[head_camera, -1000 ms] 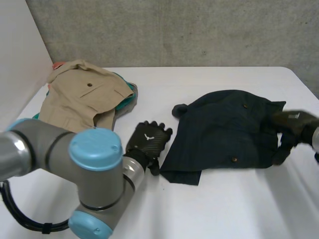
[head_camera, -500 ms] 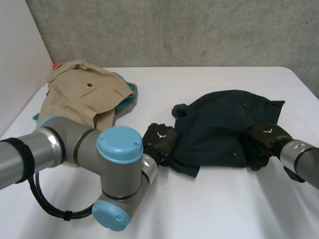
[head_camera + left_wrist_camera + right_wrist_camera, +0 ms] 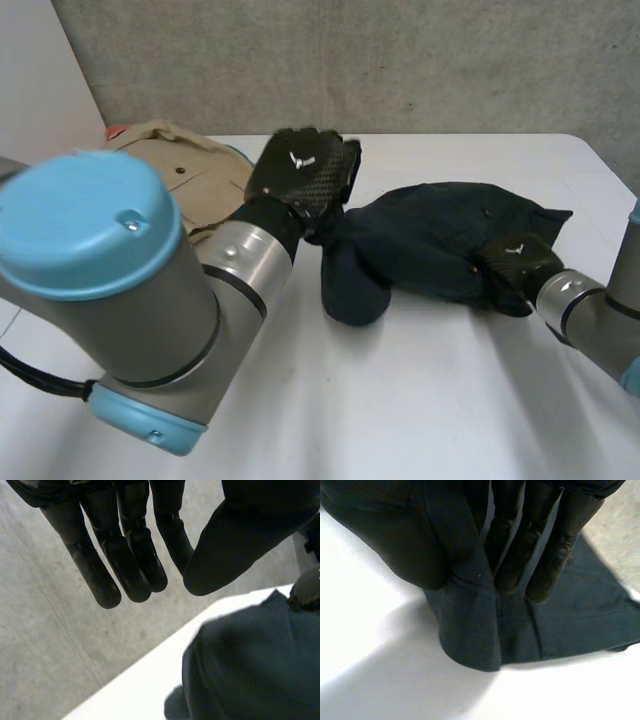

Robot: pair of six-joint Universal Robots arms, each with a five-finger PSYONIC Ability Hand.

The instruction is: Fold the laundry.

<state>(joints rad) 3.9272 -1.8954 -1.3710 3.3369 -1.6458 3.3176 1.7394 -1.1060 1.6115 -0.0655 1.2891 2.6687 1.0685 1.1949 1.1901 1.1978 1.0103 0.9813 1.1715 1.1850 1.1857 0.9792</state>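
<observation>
- The white bench (image 3: 450, 400) carries everything, with a rough grey concrete wall (image 3: 400, 60) behind it.
- The left arm (image 3: 130, 300), grey with light-blue caps, takes up the near left of the head view.
- The dark navy cloth garment (image 3: 430, 235) sits crumpled right of the bench's middle. Its left end stands up as a hanging lump and the rest lies flat-ish on the surface.
- A tan cloth garment with a buttoned pocket (image 3: 170, 150) lies at the far left, partly hidden behind the left arm.
- The left robot hand (image 3: 300, 180) is up off the bench, right at the top of that raised lump. Honestly can't tell if it's gripping the cloth.
- The right robot hand (image 3: 515, 262) is low at the navy garment's near right edge. Its thumb and fingers are pinched on a fold of the cloth.
</observation>
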